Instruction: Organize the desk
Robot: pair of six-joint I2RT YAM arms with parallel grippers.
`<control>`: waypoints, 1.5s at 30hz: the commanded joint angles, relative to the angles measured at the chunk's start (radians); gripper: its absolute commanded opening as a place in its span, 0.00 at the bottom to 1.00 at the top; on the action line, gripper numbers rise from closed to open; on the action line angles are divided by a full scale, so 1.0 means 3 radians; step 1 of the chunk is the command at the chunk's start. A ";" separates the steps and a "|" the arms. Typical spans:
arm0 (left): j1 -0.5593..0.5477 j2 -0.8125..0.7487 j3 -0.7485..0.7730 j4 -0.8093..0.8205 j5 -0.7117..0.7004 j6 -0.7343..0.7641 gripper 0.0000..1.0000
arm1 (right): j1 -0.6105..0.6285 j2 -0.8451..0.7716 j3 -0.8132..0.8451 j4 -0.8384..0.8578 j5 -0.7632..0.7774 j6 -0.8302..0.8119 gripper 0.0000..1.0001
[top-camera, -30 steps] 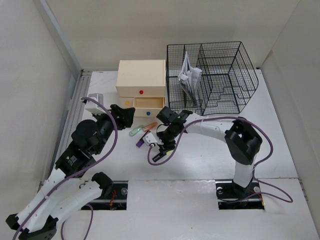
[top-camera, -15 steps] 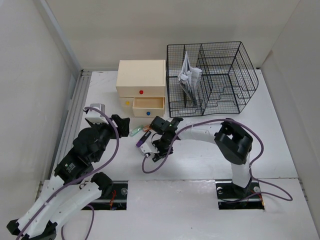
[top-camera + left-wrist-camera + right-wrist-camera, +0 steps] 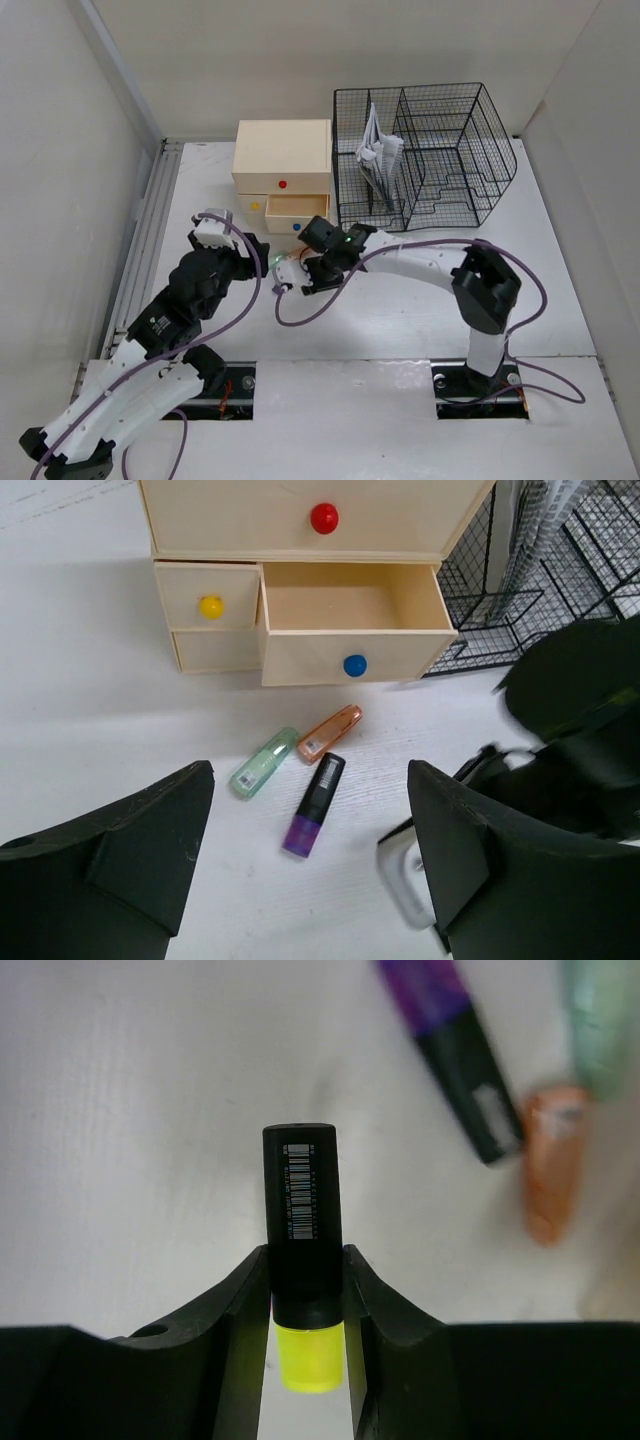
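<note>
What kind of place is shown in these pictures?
Probably a robot test cell staged as an office workspace: a white desk walled by panels, a wooden drawer box, a wire mesh organizer.

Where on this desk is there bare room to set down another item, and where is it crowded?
Widest bare patch of the desk: on the near side of the right forearm, between the wire organizer and the near edge. A narrower strip lies between the rail and the drawer box. Crowded: before the open drawer, three markers, left tool, right tool.
</note>
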 commanded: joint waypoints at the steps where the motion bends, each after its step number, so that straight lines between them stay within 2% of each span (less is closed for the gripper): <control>1: 0.0012 -0.0014 -0.0045 0.0222 0.0065 0.0136 0.76 | -0.0144 -0.0469 0.0233 0.0144 0.0292 0.0191 0.00; 5: 0.0042 0.0021 -0.0045 0.0192 0.0065 0.0095 0.77 | -0.0231 -0.0816 0.0233 0.0251 0.0445 0.0267 0.00; 9: 0.0139 0.0190 -0.0015 0.0192 0.0330 0.0014 0.74 | -0.0359 -0.0950 0.0263 0.0430 0.0523 0.0421 0.00; 13: 0.0139 0.0557 0.0113 0.0192 0.0514 -0.0241 0.71 | -0.0395 -0.0914 0.0436 0.0665 0.0773 0.0534 0.00; 19: 0.0139 0.0942 0.0042 0.0396 0.0780 -0.0477 0.65 | -0.0568 -0.0511 0.0865 0.0727 0.0768 0.0600 0.00; 24: 0.0028 0.1044 -0.0060 0.0427 0.0592 -0.0554 0.56 | -0.0676 -0.0276 0.1188 0.0758 0.0554 0.0600 0.00; 26: -0.0034 0.1075 -0.0091 0.0397 0.0469 -0.0635 0.55 | -0.0717 -0.0092 0.1448 0.0559 0.0411 0.0600 0.02; 37: -0.0101 0.0819 -0.0403 0.0458 0.0075 -0.0886 0.53 | -0.0799 0.0292 0.1894 0.0262 -0.0116 0.0528 0.06; 39: -0.0101 0.0819 -0.0434 0.0458 0.0029 -0.0917 0.55 | -0.0799 0.0323 0.1894 0.0231 -0.0157 0.0528 0.11; 41: -0.0101 0.0855 -0.0434 0.0458 -0.0037 -0.0952 0.55 | -0.0799 0.0359 0.1894 0.0196 -0.0188 0.0528 0.34; 42: -0.0101 0.0855 -0.0404 0.0458 -0.0038 -0.0953 0.55 | -0.0799 0.0359 0.1894 0.0196 -0.0188 0.0528 0.42; 44: -0.0101 0.0855 -0.0403 0.0427 -0.0038 -0.1024 0.56 | -0.0799 0.0359 0.1894 0.0196 -0.0219 0.0528 0.55; 45: -0.0101 0.0815 -0.0403 0.0473 -0.0038 -0.1060 0.58 | -0.0799 0.0323 0.1859 0.0196 -0.0219 0.0564 0.58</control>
